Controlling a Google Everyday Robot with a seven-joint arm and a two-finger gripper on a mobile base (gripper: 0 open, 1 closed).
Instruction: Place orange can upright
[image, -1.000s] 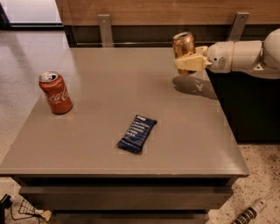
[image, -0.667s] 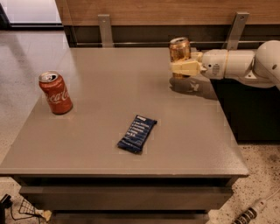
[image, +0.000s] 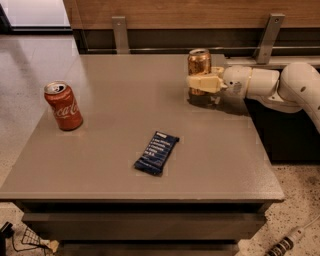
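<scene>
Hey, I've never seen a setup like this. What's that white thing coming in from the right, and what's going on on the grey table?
The white thing is a robot arm reaching in from the right. It ends in a gripper, a clamp with two fingers, which is closed around an orange can over the far right part of the table. The can is upright. I cannot tell whether its base rests on the tabletop or sits just above it.

There is only one camera view. It looks down on the table from the near side.

Two other things are on the table, and the gripper touches neither. A red cola can stands upright near the left edge. A dark blue snack bar lies flat toward the near middle.
</scene>
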